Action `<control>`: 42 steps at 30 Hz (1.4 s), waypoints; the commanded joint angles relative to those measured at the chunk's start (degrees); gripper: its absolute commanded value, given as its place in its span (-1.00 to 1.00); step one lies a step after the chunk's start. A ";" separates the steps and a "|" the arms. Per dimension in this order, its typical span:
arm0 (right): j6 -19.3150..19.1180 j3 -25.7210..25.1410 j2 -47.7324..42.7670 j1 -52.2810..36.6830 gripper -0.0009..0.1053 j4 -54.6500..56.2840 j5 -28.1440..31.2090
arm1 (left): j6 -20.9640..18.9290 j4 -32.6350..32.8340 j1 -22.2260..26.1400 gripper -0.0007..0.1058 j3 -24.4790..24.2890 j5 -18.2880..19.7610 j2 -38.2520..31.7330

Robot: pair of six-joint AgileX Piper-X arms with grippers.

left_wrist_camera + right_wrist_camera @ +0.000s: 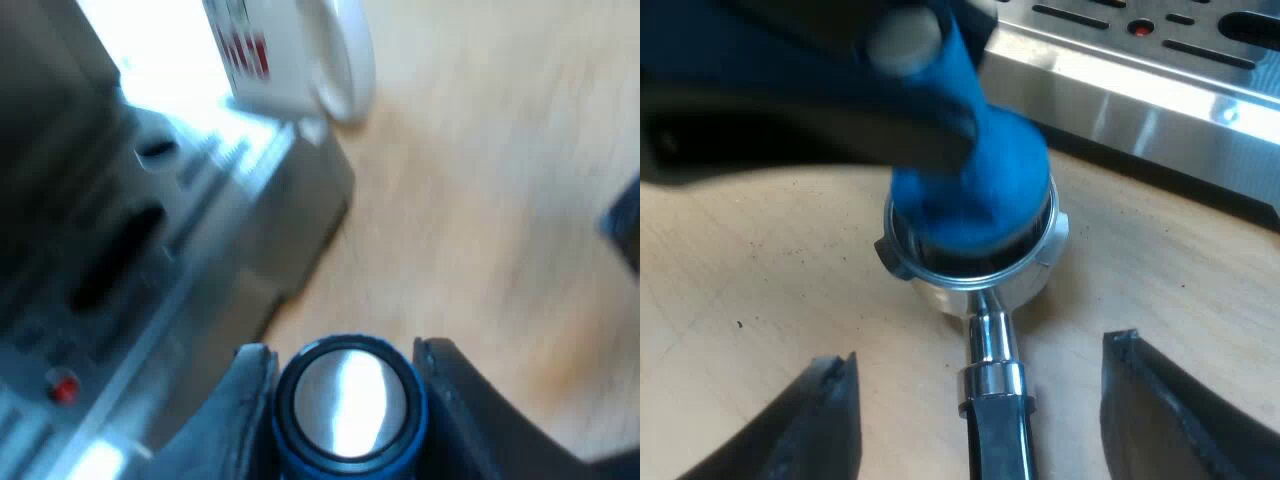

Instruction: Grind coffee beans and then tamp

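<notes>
The blue tamper (980, 190) stands tilted in the basket of the metal holder (1040, 255), which rests on the wooden table. My left gripper (930, 120) grips it from above. In the left wrist view that gripper (345, 350) is shut on the tamper (350, 405), whose shiny metal cap faces the camera. The holder's handle (995, 400) runs back between the fingers of my right gripper (980, 350). That gripper is open, its fingers wide on either side of the handle and clear of it.
The espresso machine's steel drip tray (1140, 90) with slots and a small red dot (1137, 29) lies just beyond the holder. A white mug (300, 50) with red markings stands on the table just past the end of the tray (130, 270). Bare wood table (480, 200) stretches beside the machine.
</notes>
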 commanded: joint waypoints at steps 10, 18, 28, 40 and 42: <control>-0.13 -0.18 -0.40 -0.32 0.05 -0.49 -0.36 | -0.12 -0.57 0.04 -0.57 -0.65 -2.10 -12.58; -0.13 -0.18 -0.40 -0.32 0.05 -0.49 -0.36 | -0.12 0.97 0.04 -0.57 -0.65 -8.38 -17.10; -0.13 -0.18 -0.40 -0.32 0.05 -0.49 -0.36 | -0.12 12.48 0.66 -0.57 -0.65 -17.95 -19.88; -0.13 -0.18 -0.40 -0.32 0.05 -0.49 -0.36 | -2.27 19.16 16.10 -0.57 -0.65 -7.05 -19.88; -0.13 -0.18 -0.40 -0.32 0.05 -0.49 -0.36 | -2.27 20.84 17.61 -0.57 -0.36 -3.88 -19.88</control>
